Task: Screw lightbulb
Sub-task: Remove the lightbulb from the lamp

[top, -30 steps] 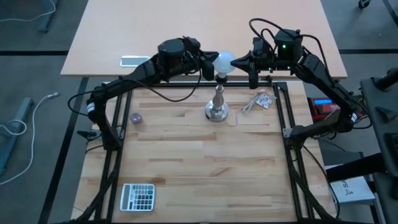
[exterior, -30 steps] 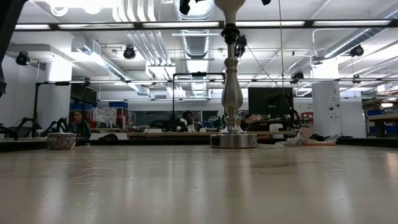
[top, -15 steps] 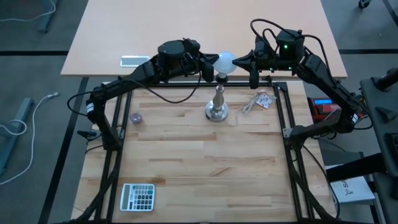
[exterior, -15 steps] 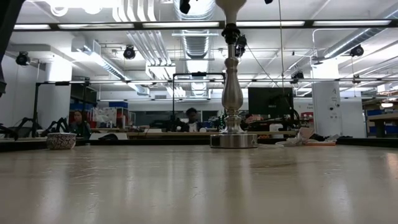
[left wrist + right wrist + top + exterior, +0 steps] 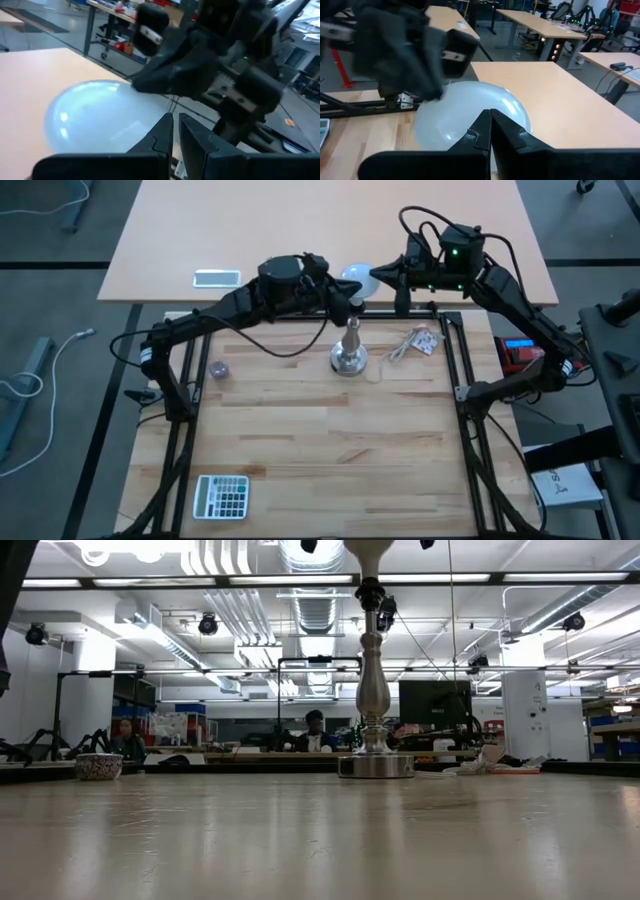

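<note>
The white lightbulb (image 5: 355, 277) sits upright with its base in the top of the silver stand (image 5: 348, 345), whose round foot (image 5: 375, 765) rests on the wooden table. My left gripper (image 5: 347, 298) reaches level from the table's left, shut, at the globe's near-left side. My right gripper (image 5: 378, 273) comes level from the right, shut, at the globe's right side. In the low view only the bulb's neck (image 5: 370, 548) shows at the picture's top. My left gripper lays its shut fingertips (image 5: 436, 94) against the globe's lower side (image 5: 117, 132), level, from the table's left. The bulb stands upright on the stand. My right gripper sets its shut fingertips (image 5: 137, 84) against the globe's opposite side (image 5: 507, 112), level, from the table's right.
A calculator (image 5: 221, 496) lies near the front left corner. A small patterned bowl (image 5: 219, 369) sits at the left. A packet with a cord (image 5: 420, 340) lies right of the stand. A phone (image 5: 217, 277) lies on the far desk. Black frame rails border the table.
My left gripper has swung a little toward the table's right and near edge along the globe's side, staying shut. The bulb stays on the stand.
</note>
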`<state>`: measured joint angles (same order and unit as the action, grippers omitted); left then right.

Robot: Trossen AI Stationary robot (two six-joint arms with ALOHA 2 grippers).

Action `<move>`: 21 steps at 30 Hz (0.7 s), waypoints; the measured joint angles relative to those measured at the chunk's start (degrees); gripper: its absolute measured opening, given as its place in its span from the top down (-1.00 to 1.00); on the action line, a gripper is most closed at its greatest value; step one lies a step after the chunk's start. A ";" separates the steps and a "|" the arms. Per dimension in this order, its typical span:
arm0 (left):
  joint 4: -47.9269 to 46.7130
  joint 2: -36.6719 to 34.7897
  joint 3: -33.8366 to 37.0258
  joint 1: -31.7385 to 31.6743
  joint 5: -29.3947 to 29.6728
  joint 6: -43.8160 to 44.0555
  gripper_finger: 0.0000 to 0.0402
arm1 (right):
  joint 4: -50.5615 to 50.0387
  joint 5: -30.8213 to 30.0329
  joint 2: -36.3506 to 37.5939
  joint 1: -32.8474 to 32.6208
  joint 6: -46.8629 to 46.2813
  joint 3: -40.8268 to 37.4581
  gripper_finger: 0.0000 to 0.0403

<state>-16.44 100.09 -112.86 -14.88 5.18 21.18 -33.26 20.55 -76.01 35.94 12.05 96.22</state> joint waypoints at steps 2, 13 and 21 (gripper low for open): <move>-0.05 0.00 -1.02 0.11 -0.04 -0.62 0.90 | -0.62 -0.02 0.11 0.00 0.02 0.65 1.00; -1.05 -0.15 -7.27 -0.96 7.89 -10.77 0.90 | -2.23 1.01 1.35 -0.07 -1.57 3.81 1.00; -1.01 1.50 -5.50 -3.34 8.45 -10.70 0.90 | -3.00 4.11 1.55 -0.09 -3.30 3.79 1.00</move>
<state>-17.45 101.59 -118.37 -18.22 13.63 10.48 -36.26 24.66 -74.46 35.86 8.76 100.01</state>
